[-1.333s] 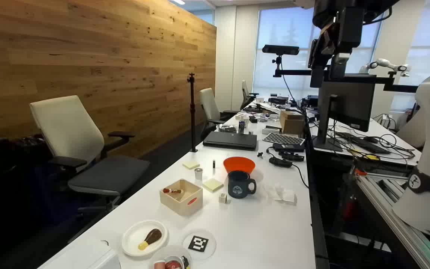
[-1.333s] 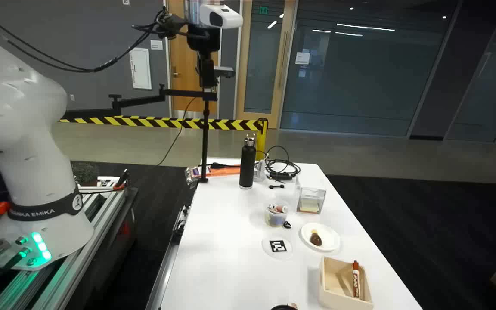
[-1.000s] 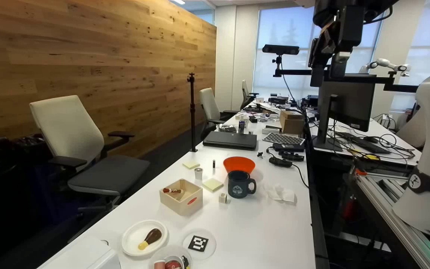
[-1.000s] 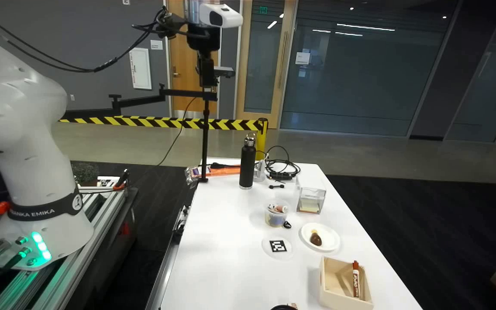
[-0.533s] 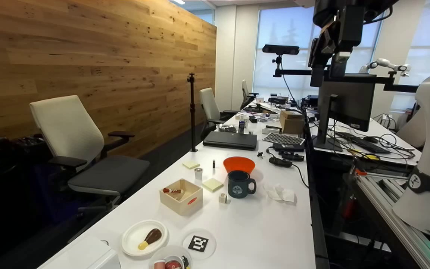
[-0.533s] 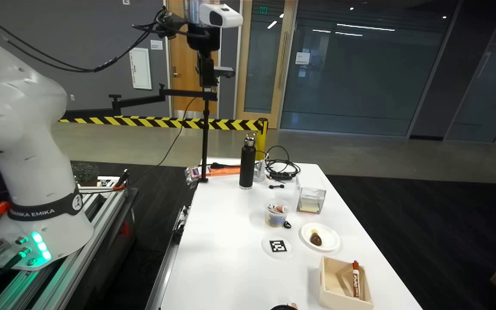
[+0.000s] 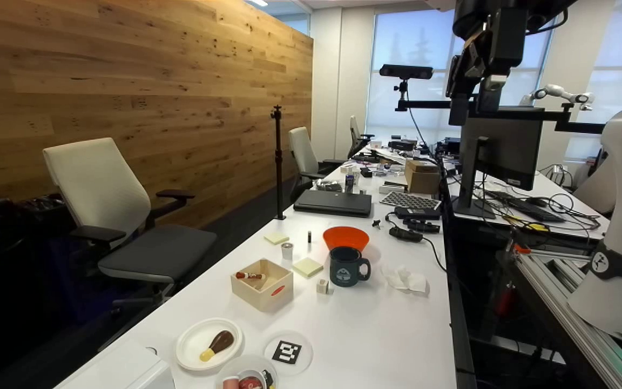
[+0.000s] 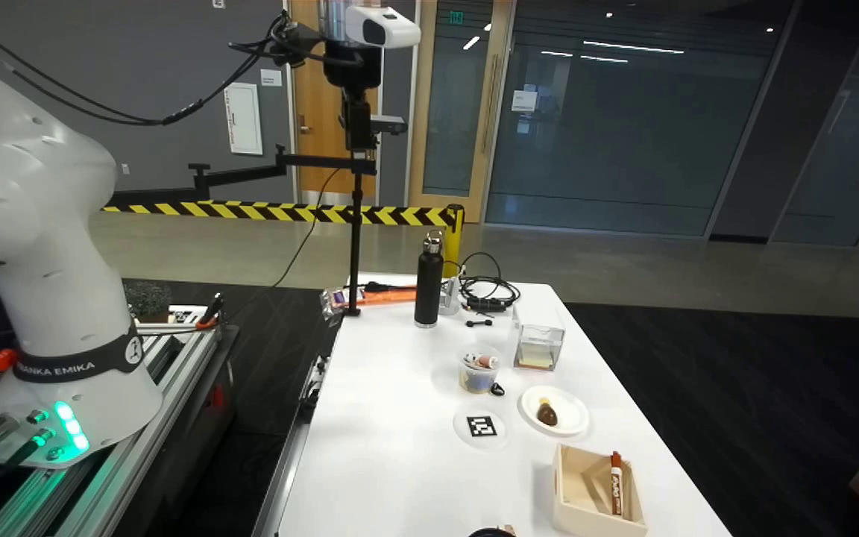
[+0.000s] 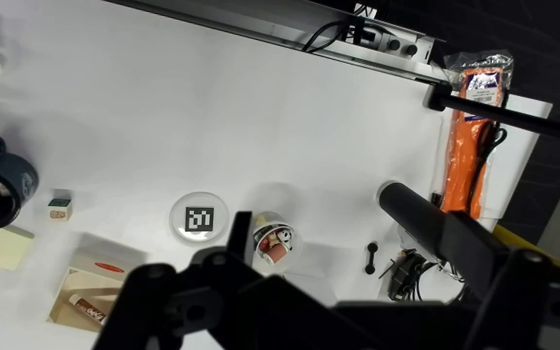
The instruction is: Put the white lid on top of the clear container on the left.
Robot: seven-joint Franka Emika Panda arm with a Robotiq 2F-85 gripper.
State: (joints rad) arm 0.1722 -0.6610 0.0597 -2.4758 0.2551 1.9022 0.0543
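The white lid [image 9: 199, 218] is seen lying flat on the table [image 9: 212, 112], marked side up. The clear container [image 8: 478, 382] is placed near it but apart, upright and uncovered: between 3 and 4 o'clock from the lid in the wrist view, at 12 o'clock in an exterior view. The gripper [image 9: 350, 228] is poised high above the table, its jaws parted wide and nothing held.

The step in hand is judged to be the reach for the lid. A shift toward 9 o'clock in the wrist view seems called for, then a straight descent. Since the lid is thin, the fingertips [image 9: 240, 233] should be brought almost to the table before closing. A closing line across the lid from 1 to 7 o'clock there would be preferred, so that neither the container nor the round dish [image 8: 571, 412], between 2 and 3 o'clock in an exterior view, is nudged.

Farther out in the wrist view, the wooden box [image 9: 88, 265] is found at 8 o'clock, the black bottle [image 9: 409, 214] at 3, the black pole [image 9: 494, 114] at 2. The widest room for moving is judged to lie toward 12, up to the table's edge.
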